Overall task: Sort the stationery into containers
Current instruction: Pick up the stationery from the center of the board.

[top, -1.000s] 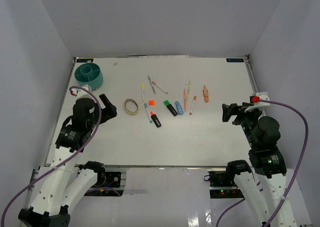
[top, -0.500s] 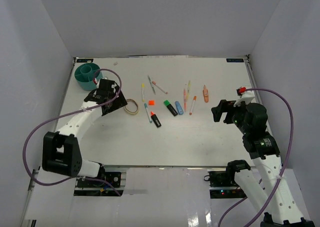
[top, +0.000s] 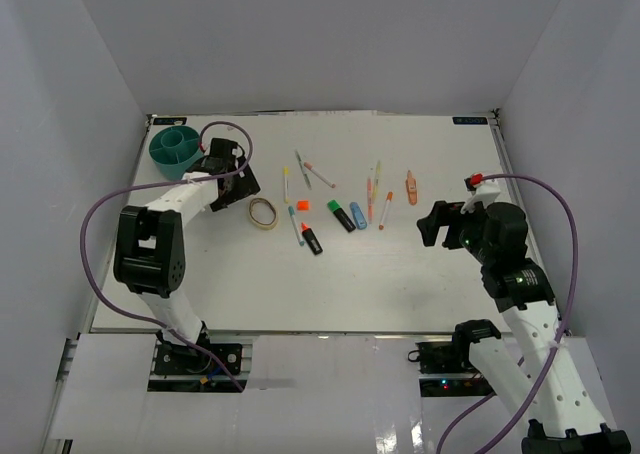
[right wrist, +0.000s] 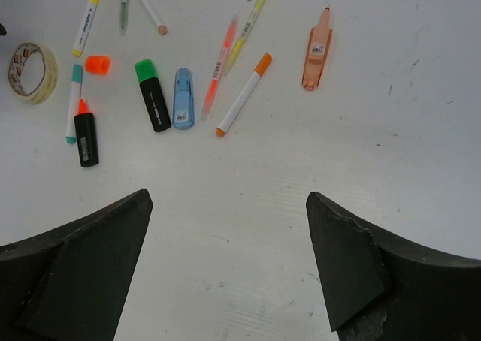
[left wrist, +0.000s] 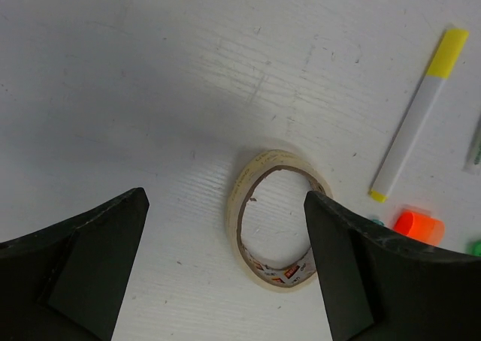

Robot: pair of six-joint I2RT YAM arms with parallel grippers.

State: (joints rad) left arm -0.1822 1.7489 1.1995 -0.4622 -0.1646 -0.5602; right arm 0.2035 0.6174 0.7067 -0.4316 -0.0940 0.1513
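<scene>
The left tool (left wrist: 225, 198) has its two black fingers wide apart and holds nothing. In the left wrist view, the tan ring of adhesive tape (left wrist: 282, 272) lies flat on the white table (top: 400, 274), under the gap between the fingers and a little toward the right finger. In the top view this tool is between the round teal plastic organiser with inner dividers (top: 190, 162) and the tape ring. The organiser stands at the far left corner of the table.

The right tool (right wrist: 229, 198) is also spread open and empty, above a bare part of the table on the right side.

The other stationery lies loose in the middle of the table. There is a black highlighter with a green cap (right wrist: 152, 95) and, just beside it, a short blue highlighter (right wrist: 183, 98). A black highlighter with a bare orange tip (right wrist: 86, 131) is nearer to the tape ring. A small orange cap (right wrist: 98, 64) and a white pen with a yellow cap (right wrist: 86, 19) are also there, and a pale orange translucent piece (right wrist: 317, 48) lies apart at the right.
</scene>
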